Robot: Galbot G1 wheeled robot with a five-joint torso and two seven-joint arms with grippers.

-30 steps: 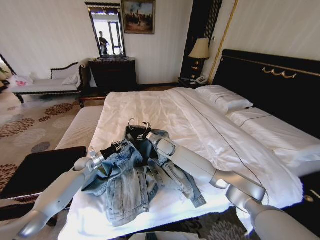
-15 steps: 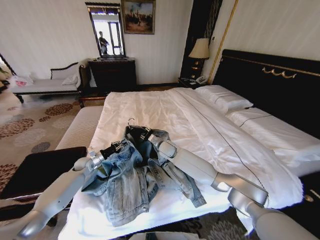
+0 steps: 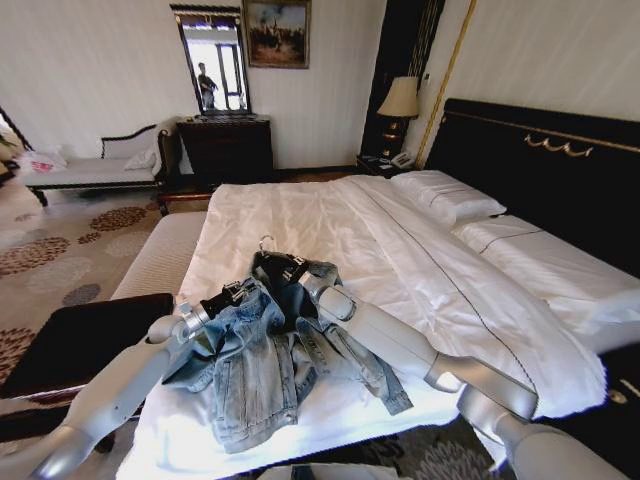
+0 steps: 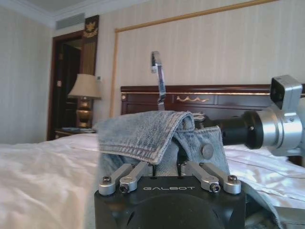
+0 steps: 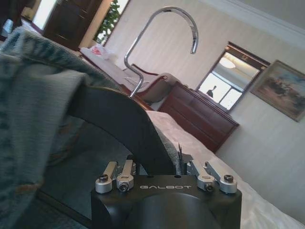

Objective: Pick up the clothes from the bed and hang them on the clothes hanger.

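Observation:
The light blue denim clothes (image 3: 260, 370) lie crumpled on the white bed (image 3: 300, 210) near its front edge. My left gripper (image 3: 238, 293) is shut on the jacket's collar; in the left wrist view the denim (image 4: 143, 131) drapes over that gripper (image 4: 167, 164). My right gripper (image 3: 293, 270) is shut on the black clothes hanger (image 3: 272, 262), which sits inside the collar with its silver hook (image 3: 263, 241) sticking up. In the right wrist view the hanger's arm (image 5: 119, 124) runs between the jaws of that gripper (image 5: 159, 164), beside denim (image 5: 33, 95).
A dark bench (image 3: 80, 340) stands at the left front of the bed, with a beige ottoman (image 3: 160, 255) beyond it. White pillows (image 3: 445, 195) lie against the black headboard (image 3: 540, 170). A dresser with a mirror (image 3: 225, 145) stands at the far wall.
My right gripper has closed on the hanger in the jacket's collar. The left arm and the jacket have stayed put.

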